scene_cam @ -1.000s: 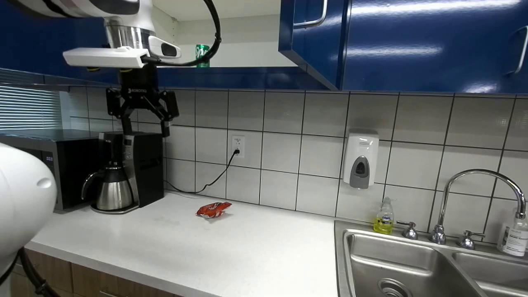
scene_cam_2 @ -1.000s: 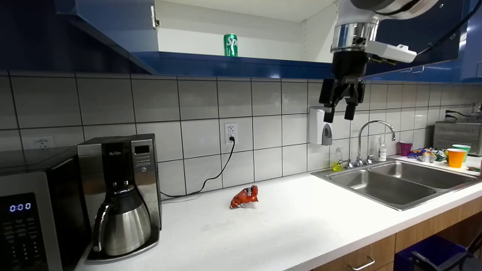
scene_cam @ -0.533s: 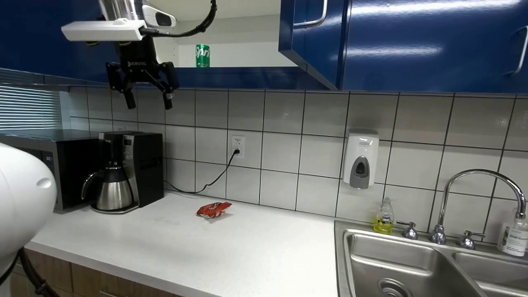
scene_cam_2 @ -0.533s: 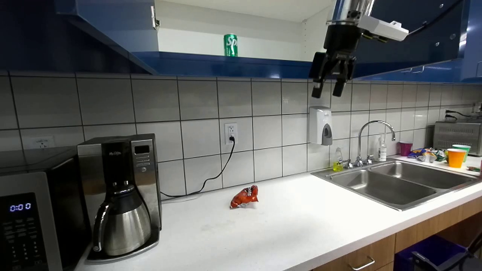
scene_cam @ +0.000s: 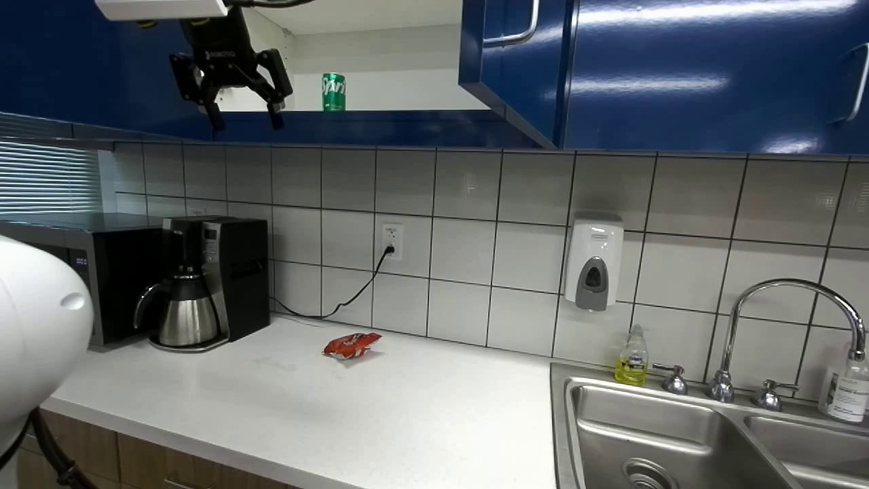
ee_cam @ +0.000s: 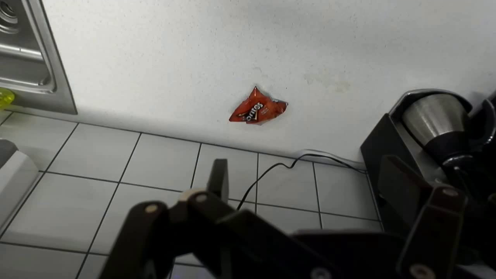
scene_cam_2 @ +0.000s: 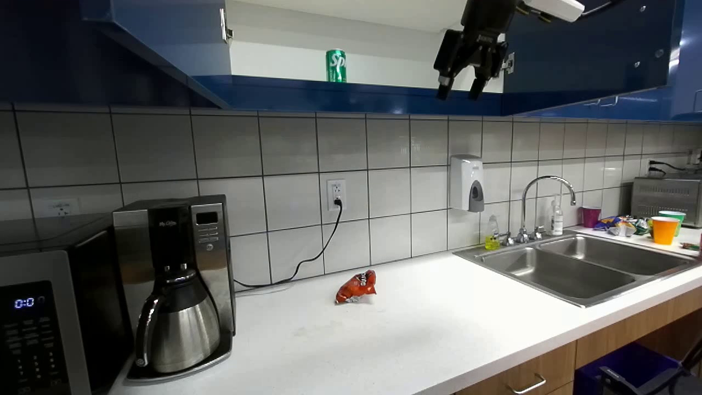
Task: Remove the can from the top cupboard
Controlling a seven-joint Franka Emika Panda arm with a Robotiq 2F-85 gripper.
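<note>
The can [scene_cam: 333,92] is small and green and stands upright on the shelf of the top cupboard [scene_cam: 394,128]. The can [scene_cam_2: 335,66] and the cupboard [scene_cam_2: 351,96] show in both exterior views. The cupboard stands open, with a pale interior and a blue lower edge. My gripper [scene_cam: 246,122] is open and empty, fingers pointing down, at about the height of the cupboard's lower edge. It is apart from the can, left of it in that view, and right of it in an exterior view [scene_cam_2: 459,92]. In the wrist view the spread fingers [ee_cam: 306,166] show; the can is out of view.
Open blue doors flank the cupboard, one [scene_cam: 519,68] on one side and another [scene_cam_2: 592,49] on the other. Below, a red chip bag [scene_cam: 352,345] lies on the white counter. A coffee maker [scene_cam_2: 219,263], a microwave [scene_cam_2: 55,296] and a sink [scene_cam_2: 587,269] stand along it.
My gripper has risen from well below the cupboard's lower edge to about its height, tilting slightly. It has also shifted a little toward the can in an exterior view. The can has not moved.
</note>
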